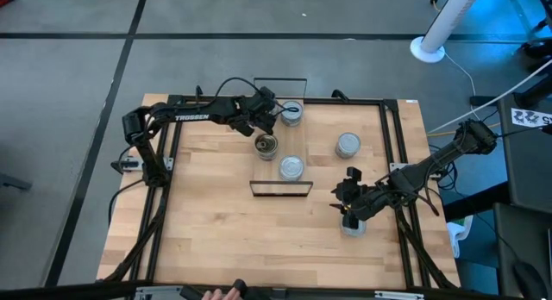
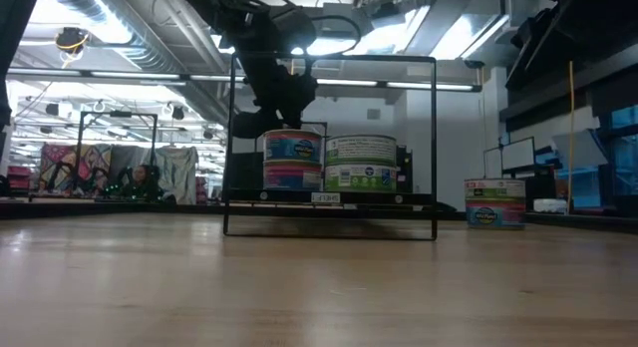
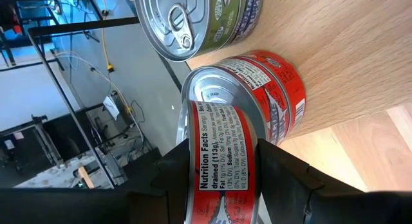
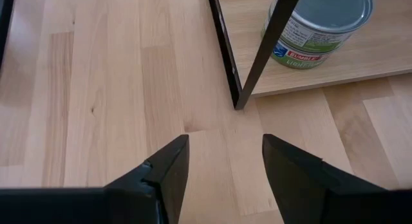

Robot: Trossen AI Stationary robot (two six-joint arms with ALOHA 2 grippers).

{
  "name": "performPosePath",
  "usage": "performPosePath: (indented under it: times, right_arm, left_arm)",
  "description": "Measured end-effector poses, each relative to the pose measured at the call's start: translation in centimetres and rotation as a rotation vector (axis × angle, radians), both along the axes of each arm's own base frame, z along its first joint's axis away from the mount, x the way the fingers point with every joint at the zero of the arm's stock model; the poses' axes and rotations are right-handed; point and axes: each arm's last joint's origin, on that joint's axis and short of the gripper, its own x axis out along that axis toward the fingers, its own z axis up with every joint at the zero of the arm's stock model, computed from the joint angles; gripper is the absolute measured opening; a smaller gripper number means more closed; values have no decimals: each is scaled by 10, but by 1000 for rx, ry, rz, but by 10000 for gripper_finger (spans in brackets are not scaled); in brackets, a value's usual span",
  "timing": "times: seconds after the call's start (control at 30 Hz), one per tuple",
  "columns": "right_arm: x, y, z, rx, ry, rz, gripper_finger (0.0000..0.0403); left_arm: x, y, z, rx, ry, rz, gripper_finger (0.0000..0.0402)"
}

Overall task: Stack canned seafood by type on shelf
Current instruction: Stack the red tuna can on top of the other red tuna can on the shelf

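A red tin (image 3: 222, 159), pinched in the left gripper (image 3: 222, 185), hangs just above a matching red tin (image 3: 270, 95) on the shelf (image 1: 278, 128). Stacking seems underway; lowering squarely comes next. The right gripper (image 4: 222, 169), spread, hovers over the worktop (image 1: 224, 231).

A white post on a round base (image 1: 429, 48) stands on the grey floor (image 1: 69, 93) beyond the wooden tabletop (image 1: 216, 231).

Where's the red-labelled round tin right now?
In the left wrist view, the red-labelled round tin sits clamped in the left gripper, just above another red-labelled tin on the light-wood shelf board, beside a green-labelled tin.
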Motion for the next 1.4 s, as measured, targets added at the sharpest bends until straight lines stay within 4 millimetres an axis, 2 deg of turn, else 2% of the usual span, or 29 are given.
performPosePath:
  times: [1.13,1.4]
  right_arm:
    - [0,0,0,0,0,0,195]
    - [0,0,0,0,0,0,195]
  left_arm:
    - [4,0,3,14,-59,20,156]
    - [5,1,3,21,-66,17,222]
